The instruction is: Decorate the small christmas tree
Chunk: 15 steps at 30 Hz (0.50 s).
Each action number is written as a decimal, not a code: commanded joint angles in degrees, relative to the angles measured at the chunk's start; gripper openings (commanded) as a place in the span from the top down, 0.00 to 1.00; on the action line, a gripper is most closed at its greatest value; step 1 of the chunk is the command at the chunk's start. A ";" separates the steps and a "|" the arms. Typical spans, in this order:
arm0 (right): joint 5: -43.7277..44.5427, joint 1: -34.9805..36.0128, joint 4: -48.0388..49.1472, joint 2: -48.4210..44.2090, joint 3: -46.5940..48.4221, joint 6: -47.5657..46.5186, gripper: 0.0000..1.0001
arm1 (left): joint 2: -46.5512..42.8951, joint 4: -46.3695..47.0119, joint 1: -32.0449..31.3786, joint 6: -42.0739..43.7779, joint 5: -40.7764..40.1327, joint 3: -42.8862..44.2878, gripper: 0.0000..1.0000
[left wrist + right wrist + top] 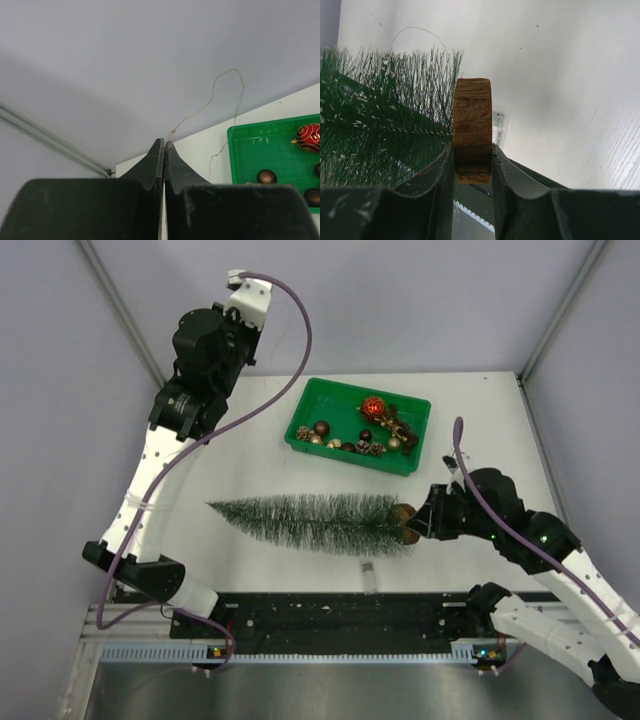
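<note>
The small christmas tree (310, 522) is held sideways in the air above the white table, tip to the left, wooden disc base (405, 524) to the right. My right gripper (418, 523) is shut on the rim of that disc base (472, 125), with the green bristles (380, 130) to its left. My left gripper (236, 280) is raised high at the back left. Its jaws are pressed together (164, 142) on the end of a thin wire string (227, 75), which loops up and then drops toward the green tray (240, 150).
The green tray (300, 430) behind the tree holds a red ball ornament (373, 407), brown balls (322, 427) and pinecones (372, 449). A small pale tag (368, 568) lies near the front rail (330, 615). Grey walls enclose the table.
</note>
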 commanded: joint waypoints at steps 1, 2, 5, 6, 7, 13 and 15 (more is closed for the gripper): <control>-2.68 2.81 9.09 2.32 -2.37 -0.71 1.00 | 0.86 2.77 -0.95 1.11 -0.20 4.00 1.00; -1.19 4.65 10.14 3.38 -3.42 -0.45 1.00 | 1.04 2.95 -1.21 1.20 -0.11 4.35 1.00; 6.61 10.98 11.56 9.17 -5.01 1.48 1.00 | 1.65 2.95 -2.09 1.55 -0.20 5.85 1.00; 8.82 12.22 11.91 11.54 -5.36 2.10 1.00 | 1.83 3.04 -2.36 1.82 -0.37 6.29 1.00; 10.93 13.10 12.00 13.30 -5.45 2.71 1.00 | 2.00 3.04 -2.71 1.64 -0.20 6.90 1.00; 20.96 13.20 11.48 20.17 -3.70 4.30 1.00 | 0.87 2.69 -4.64 1.47 1.82 10.24 0.99; 22.64 13.20 10.77 22.28 -2.38 3.69 1.00 | 0.25 2.52 -5.35 0.94 2.61 10.86 0.98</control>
